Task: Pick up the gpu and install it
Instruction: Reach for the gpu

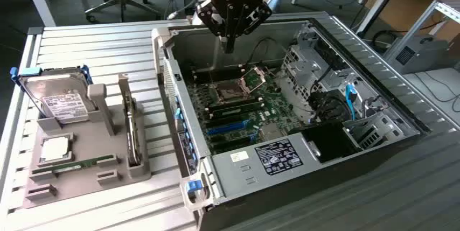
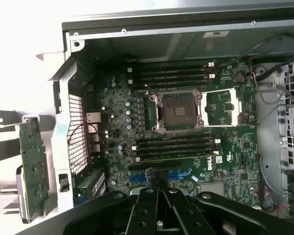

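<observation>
Wrist view, nearest first: the black two-fingered gripper has its jaws pressed fully together with nothing between them. It hangs over the green motherboard inside the open grey metal computer case. Past the case's perforated side wall, outside the case, stands the gpu, a thin flat green circuit card that nothing touches.

The exterior view shows the gripper above the far end of the case. The gpu stands on edge in a slot of the grey plastic holder. It lies toward the exterior view's left of the gripper, nearer the camera and well apart from it. Its long axis runs near to far, roughly parallel to the case's side wall. By my judgement the pickup is not yet begun.
</observation>
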### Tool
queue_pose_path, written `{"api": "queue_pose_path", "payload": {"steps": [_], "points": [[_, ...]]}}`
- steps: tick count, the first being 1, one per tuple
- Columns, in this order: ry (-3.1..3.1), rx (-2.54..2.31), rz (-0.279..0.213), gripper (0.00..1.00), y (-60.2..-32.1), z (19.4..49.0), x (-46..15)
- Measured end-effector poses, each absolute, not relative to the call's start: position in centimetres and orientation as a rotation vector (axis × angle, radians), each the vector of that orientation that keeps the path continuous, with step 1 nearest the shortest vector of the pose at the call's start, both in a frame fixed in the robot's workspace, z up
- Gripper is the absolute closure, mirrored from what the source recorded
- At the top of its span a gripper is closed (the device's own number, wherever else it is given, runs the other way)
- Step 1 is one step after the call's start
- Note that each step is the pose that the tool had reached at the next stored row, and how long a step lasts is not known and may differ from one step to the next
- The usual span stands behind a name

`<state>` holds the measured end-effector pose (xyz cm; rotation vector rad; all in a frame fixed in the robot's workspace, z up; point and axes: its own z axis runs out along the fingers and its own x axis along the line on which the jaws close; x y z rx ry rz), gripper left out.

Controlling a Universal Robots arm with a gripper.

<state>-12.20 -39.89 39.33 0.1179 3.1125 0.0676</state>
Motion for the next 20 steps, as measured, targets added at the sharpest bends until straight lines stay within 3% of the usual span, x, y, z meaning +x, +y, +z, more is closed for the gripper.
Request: {"api": "queue_pose_path", "payload": {"steps": [20], "points": [[3.112,0.118,0.068,0.89,-39.89,39.33,-12.85]]}}
